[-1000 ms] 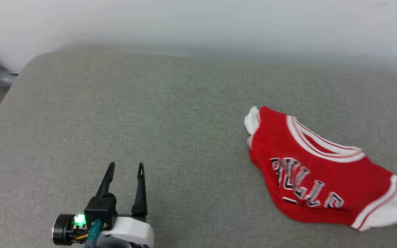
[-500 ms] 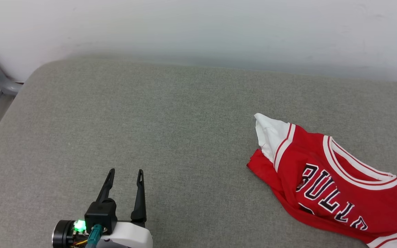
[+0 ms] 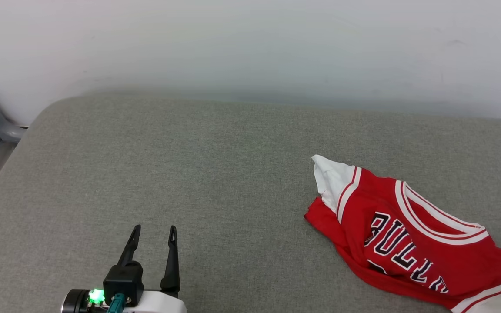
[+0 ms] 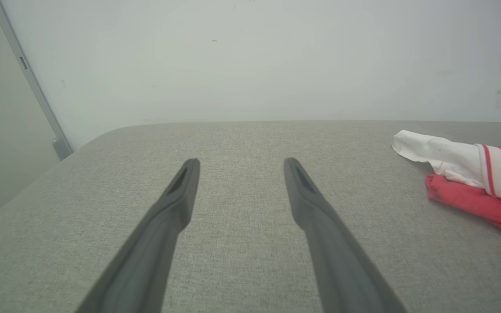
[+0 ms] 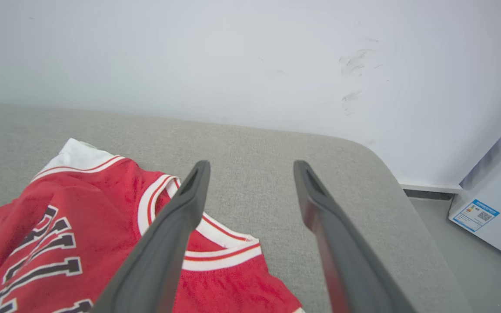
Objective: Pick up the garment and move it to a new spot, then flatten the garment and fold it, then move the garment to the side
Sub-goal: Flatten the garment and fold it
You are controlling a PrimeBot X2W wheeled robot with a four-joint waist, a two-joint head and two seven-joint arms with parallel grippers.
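Grey fabric padding meets a white wall. Your right gripper stands wide and empty near the collar of the garment, which lies crumpled at the near right. Your left gripper is also spread wide and empty, well apart at the near left.

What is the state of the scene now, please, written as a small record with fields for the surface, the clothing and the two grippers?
surface: grey padded surface against a pale wall
clothing: the garment, red with white sleeves, lies rumpled on the right part of the surface, lettering up
held: no, nothing grips it
left: left gripper open, empty, well apart from the garment
right: right gripper open, empty, by the garment's right end near the collar
folding: not yet done
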